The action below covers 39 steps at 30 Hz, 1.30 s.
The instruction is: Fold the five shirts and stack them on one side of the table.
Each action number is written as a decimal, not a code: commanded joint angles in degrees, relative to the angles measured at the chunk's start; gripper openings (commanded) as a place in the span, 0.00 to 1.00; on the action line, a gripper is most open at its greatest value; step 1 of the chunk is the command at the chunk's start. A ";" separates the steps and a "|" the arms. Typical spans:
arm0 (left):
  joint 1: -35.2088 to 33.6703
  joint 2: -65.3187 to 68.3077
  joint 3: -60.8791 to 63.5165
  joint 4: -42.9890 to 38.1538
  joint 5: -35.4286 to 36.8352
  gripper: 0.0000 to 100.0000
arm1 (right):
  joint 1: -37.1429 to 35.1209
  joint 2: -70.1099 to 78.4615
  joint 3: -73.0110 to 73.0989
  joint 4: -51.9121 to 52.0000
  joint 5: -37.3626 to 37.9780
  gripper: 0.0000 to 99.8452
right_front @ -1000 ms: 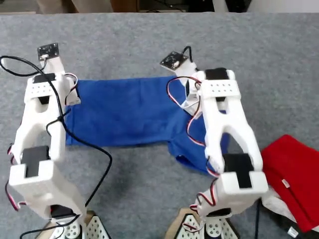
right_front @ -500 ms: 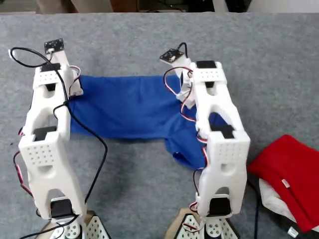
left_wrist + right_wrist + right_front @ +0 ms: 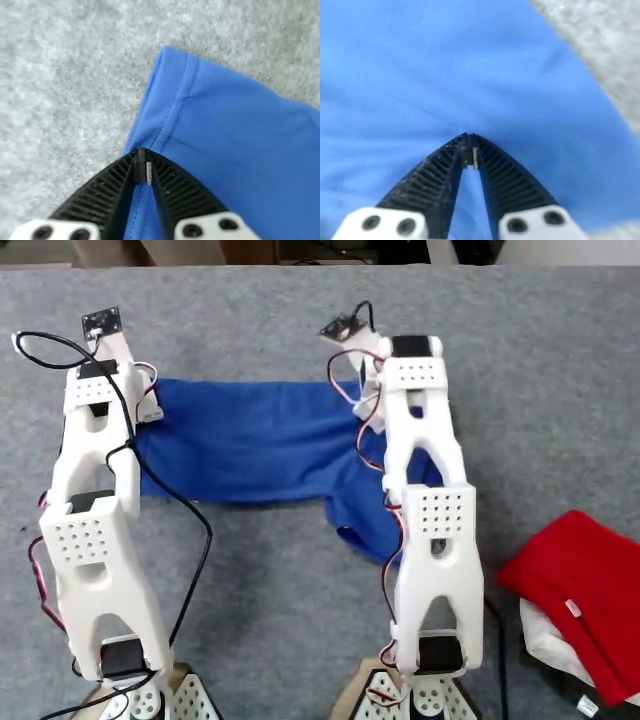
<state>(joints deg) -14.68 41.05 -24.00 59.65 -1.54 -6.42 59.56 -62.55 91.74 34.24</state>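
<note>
A blue shirt (image 3: 250,440) lies stretched across the grey table between the two arms. My left gripper (image 3: 144,161) is shut on the blue shirt (image 3: 235,145) near a stitched hem corner, at the cloth's left end (image 3: 150,405) in the high view. My right gripper (image 3: 470,145) is shut on the blue shirt (image 3: 445,65) in a pinched fold, at the cloth's far right part (image 3: 365,400). A loose flap of the shirt (image 3: 365,525) hangs toward the front beside the right arm.
A folded red shirt (image 3: 580,585) lies at the front right on top of a white one (image 3: 545,635), with something dark under them at the edge. Bare grey table (image 3: 250,590) stretches in front of the blue shirt and behind it.
Both arms have stretched farther out toward the back of the table, carrying the blue shirt's far edge away from the bases. The cloth now lies flatter and farther back.
</note>
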 commanded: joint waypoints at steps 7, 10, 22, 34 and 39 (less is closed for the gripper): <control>-2.64 -7.69 -6.59 7.56 0.18 0.02 | 2.86 2.95 -19.82 9.85 2.20 0.01; -2.37 -7.69 -7.82 7.12 0.26 0.02 | 4.79 5.85 -20.00 7.38 2.20 0.01; 1.93 2.42 -8.62 -5.45 0.26 0.02 | 10.07 12.26 -20.18 -6.42 1.67 0.01; -0.62 19.21 -35.16 6.95 0.35 0.02 | 13.85 16.22 -20.88 -10.99 4.04 0.01; -0.53 21.41 -49.76 14.95 1.85 0.02 | 11.30 12.18 -28.62 -2.73 4.22 0.01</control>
<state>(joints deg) -13.98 63.03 -63.82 70.90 -1.45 5.54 76.79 -85.14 85.05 37.85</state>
